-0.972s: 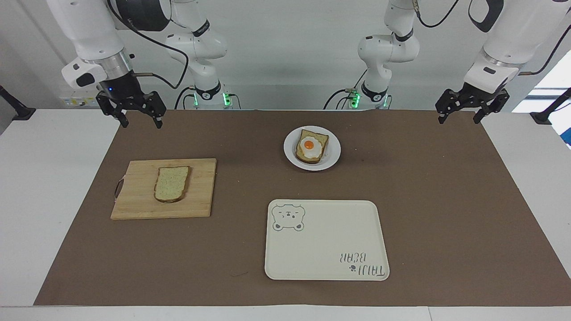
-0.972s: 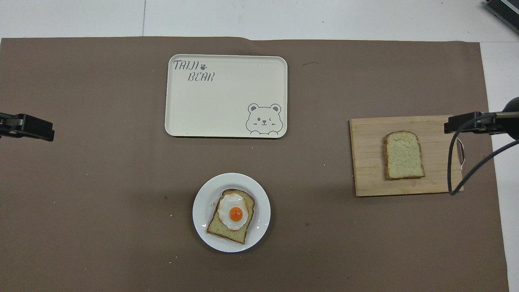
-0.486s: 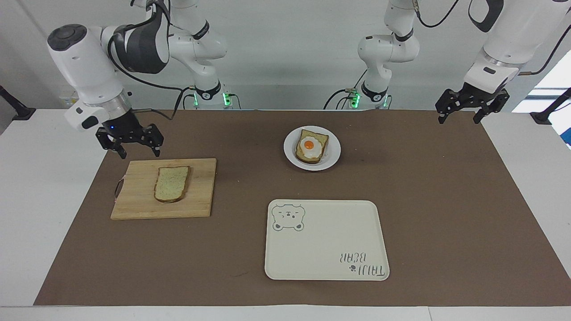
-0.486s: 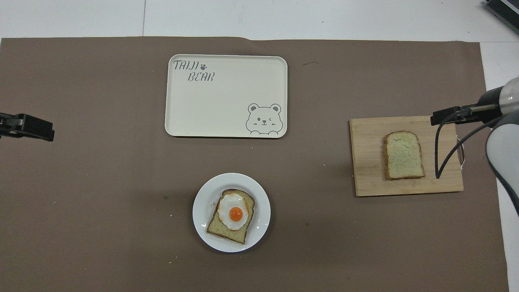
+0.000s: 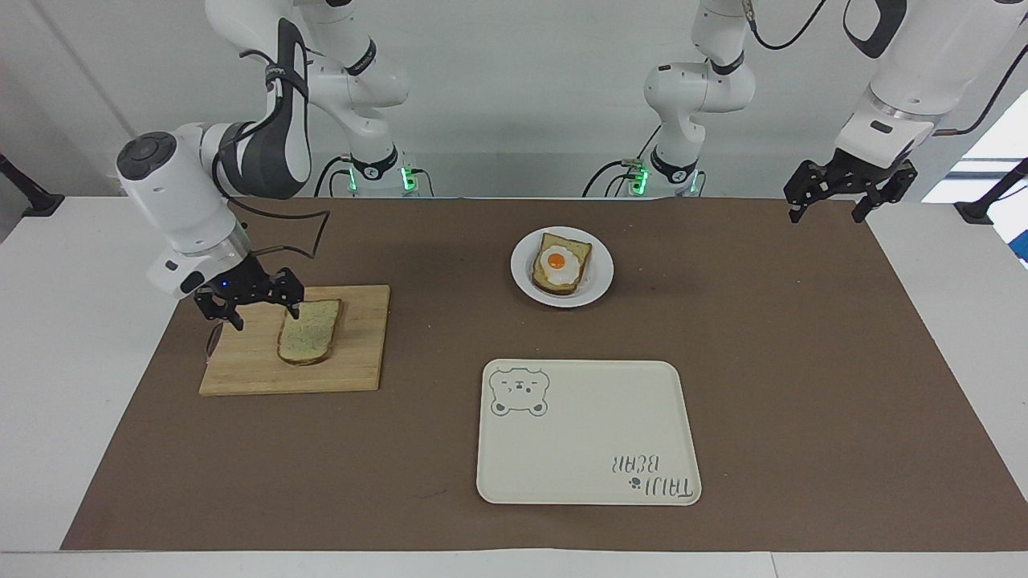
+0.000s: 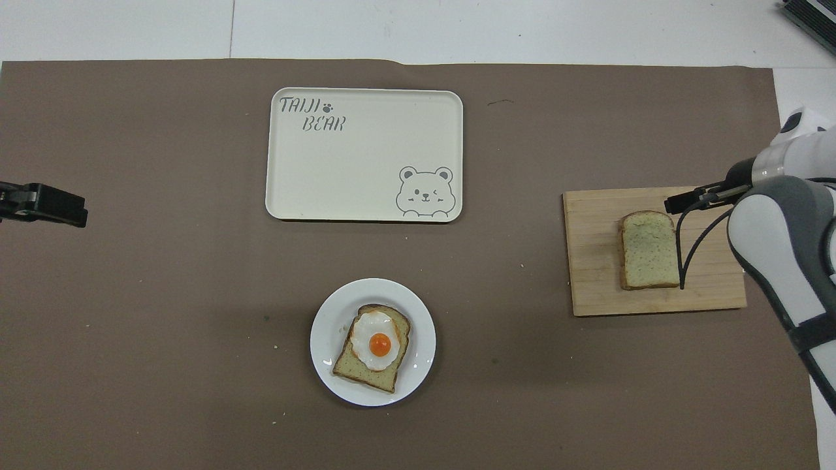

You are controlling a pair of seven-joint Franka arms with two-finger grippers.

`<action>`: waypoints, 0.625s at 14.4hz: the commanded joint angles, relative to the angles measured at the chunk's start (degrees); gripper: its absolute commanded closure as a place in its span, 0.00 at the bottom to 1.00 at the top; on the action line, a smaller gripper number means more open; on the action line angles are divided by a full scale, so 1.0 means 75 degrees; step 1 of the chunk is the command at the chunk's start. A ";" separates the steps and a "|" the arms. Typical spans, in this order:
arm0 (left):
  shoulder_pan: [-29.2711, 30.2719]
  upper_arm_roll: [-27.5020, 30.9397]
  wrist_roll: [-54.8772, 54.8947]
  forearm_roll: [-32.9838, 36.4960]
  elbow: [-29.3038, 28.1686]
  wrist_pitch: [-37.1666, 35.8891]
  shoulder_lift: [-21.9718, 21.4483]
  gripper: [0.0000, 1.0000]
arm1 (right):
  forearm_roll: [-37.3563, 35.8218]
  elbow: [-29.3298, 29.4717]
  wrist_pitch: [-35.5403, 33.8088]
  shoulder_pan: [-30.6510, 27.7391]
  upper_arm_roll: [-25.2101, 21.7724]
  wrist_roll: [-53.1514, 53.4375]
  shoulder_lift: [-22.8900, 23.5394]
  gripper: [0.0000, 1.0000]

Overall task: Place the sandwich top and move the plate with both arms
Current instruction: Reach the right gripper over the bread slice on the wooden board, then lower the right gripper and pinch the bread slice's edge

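The sandwich top (image 5: 309, 331) (image 6: 648, 251), a plain speckled slice, lies flat on a wooden cutting board (image 5: 361, 345) (image 6: 591, 261) toward the right arm's end of the table. My right gripper (image 5: 267, 317) (image 6: 686, 198) hangs open well above the board, holding nothing. The white plate (image 5: 598, 277) (image 6: 323, 339) sits mid-table near the robots and carries a bread slice with a fried egg (image 5: 560, 263) (image 6: 372, 346). My left gripper (image 5: 827, 213) (image 6: 42, 205) waits open in the air over the mat's edge at the left arm's end.
A cream rectangular tray with a bear drawing (image 5: 586, 433) (image 6: 362, 156) lies farther from the robots than the plate. A brown mat (image 5: 803, 361) covers the table. The right arm's cable loops over the board.
The right arm has swung down and inward, bringing its open gripper from above the mat's corner to well above the board. The left arm has stayed still.
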 commanded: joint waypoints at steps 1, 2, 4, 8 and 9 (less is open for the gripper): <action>0.0006 -0.0006 -0.0065 0.0072 0.0098 -0.0142 0.0029 0.00 | 0.0401 -0.0391 0.0604 -0.0222 0.0067 -0.0845 0.0196 0.00; 0.0006 -0.0006 -0.0065 0.0060 0.0098 -0.0142 0.0029 0.00 | 0.0401 -0.0555 0.0768 -0.0245 0.0067 -0.0893 0.0231 0.00; 0.0006 -0.0006 -0.0065 0.0072 0.0098 -0.0142 0.0029 0.00 | 0.0447 -0.0976 0.1224 -0.0280 0.0067 -0.0893 0.0290 0.00; 0.0006 -0.0006 -0.0065 0.0072 0.0098 -0.0142 0.0029 0.00 | 0.0494 -0.1248 0.1343 -0.0502 0.0067 -0.1337 0.0406 0.00; 0.0006 -0.0006 -0.0065 0.0072 0.0098 -0.0142 0.0029 0.00 | 0.0669 -0.1248 0.1355 -0.0573 0.0067 -0.1478 0.0454 0.00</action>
